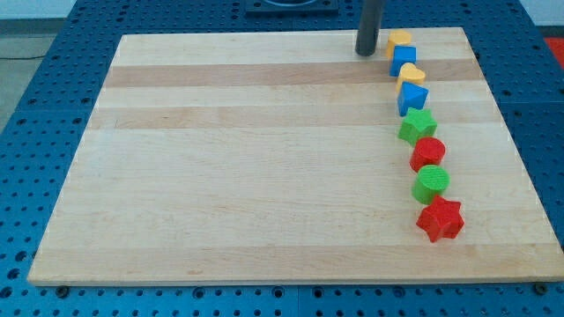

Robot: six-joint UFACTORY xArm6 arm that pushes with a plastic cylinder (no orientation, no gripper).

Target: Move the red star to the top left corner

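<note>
1. While the red star (440, 219) sits lower right, at the bottom of a block column, the upper left corner waits far off.
2. Just above it: green circle (432, 182).
3. My tip (366, 52), bare and touching nothing, is at upper right beside the yellow block (399, 40), so I judge no push has begun.

Just the rod showing here, coming straight down from the view's top edge, a bit right of center. It's dark grey, upright, no tilt I can see. my tip (367, 53) sits low near the view's top; the arm above is cut off
</note>
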